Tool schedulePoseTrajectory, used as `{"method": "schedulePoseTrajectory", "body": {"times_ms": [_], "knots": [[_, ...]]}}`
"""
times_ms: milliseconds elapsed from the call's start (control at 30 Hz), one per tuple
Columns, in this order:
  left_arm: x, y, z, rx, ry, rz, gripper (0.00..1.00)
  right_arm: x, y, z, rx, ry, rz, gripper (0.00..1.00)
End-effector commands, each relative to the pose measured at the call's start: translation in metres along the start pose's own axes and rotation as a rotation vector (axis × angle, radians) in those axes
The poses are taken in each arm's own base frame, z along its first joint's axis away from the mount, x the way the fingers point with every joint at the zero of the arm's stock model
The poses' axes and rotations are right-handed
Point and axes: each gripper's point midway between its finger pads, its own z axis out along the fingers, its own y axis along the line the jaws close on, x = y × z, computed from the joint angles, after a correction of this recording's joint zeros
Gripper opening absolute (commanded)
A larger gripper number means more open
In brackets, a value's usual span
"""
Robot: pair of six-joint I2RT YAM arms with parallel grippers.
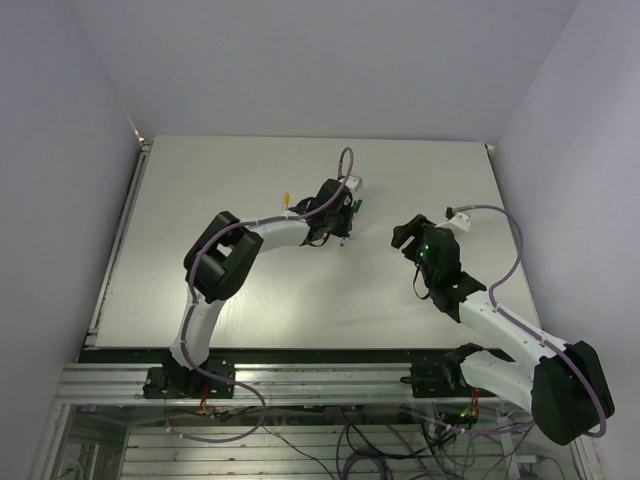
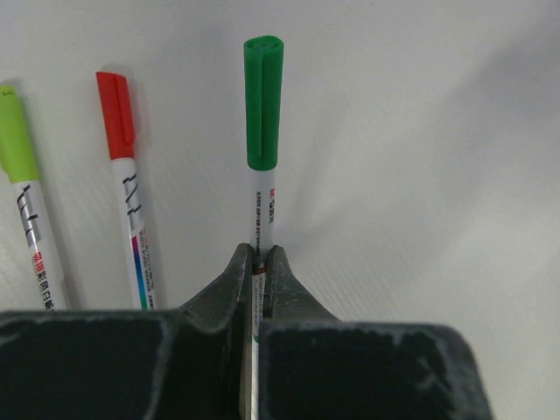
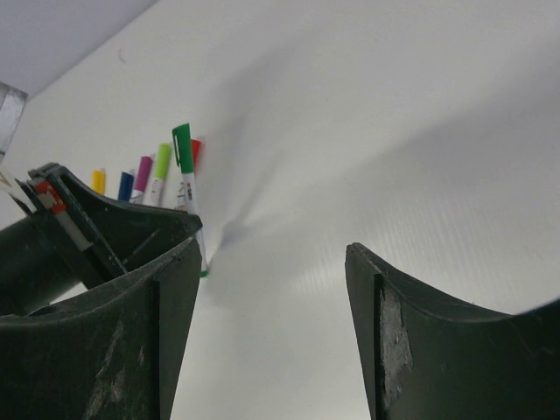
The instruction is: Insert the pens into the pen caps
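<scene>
We see the left gripper (image 2: pixel 260 262) clamped tight on the white barrel of a slim marker pen with a green plastic cap (image 2: pixel 262 149), while the right gripper (image 3: pixel 271 249) has its jaws well apart, holding and touching nothing. The held pen runs straight out from between the fingers, its cap seated on the far end. It sits near the middle of the white desk (image 1: pixel 250 300), with a red-capped white pen (image 2: pixel 124 184) and a lime-capped white pen (image 2: pixel 24 210) lying beside it.

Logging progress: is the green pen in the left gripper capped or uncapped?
Capped. A green cap covers the end of the green pen pinched between the left gripper's shut fingers.
</scene>
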Motion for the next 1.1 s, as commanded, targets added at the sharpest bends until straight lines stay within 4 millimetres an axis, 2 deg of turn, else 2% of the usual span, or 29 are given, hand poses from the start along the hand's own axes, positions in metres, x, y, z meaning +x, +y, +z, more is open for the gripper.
{"method": "schedulePoseTrajectory", "body": {"times_ms": [0, 167, 300, 367, 500, 567, 733, 967, 1067], "knots": [[-0.007, 0.012, 0.012, -0.070, 0.011, 0.028, 0.07, -0.006, -0.004, -0.002, 0.037, -0.003, 0.009, 0.66], [0.002, 0.021, 0.028, -0.114, 0.044, 0.010, 0.08, -0.004, -0.006, -0.003, 0.043, 0.002, 0.003, 0.66], [0.010, 0.030, 0.034, -0.164, 0.066, -0.015, 0.14, -0.002, -0.010, -0.004, 0.057, 0.006, -0.007, 0.66], [0.012, 0.033, 0.035, -0.170, 0.069, -0.032, 0.21, 0.000, -0.011, -0.003, 0.058, 0.011, -0.008, 0.67], [0.015, 0.032, 0.035, -0.163, 0.072, -0.061, 0.41, 0.004, -0.011, -0.001, 0.058, 0.026, -0.013, 0.67], [0.013, 0.029, 0.033, -0.150, 0.063, -0.070, 0.47, 0.006, -0.011, 0.000, 0.060, 0.034, -0.015, 0.67], [-0.014, 0.018, 0.020, -0.108, -0.002, -0.070, 0.50, 0.003, -0.012, -0.002, 0.062, 0.023, -0.014, 0.66], [-0.061, 0.005, -0.013, -0.073, -0.103, -0.057, 0.50, -0.007, -0.011, -0.006, 0.055, -0.011, -0.038, 0.68], [-0.077, 0.000, -0.032, -0.057, -0.143, -0.050, 0.51, -0.010, -0.013, -0.008, 0.054, -0.019, -0.069, 0.76]]}}
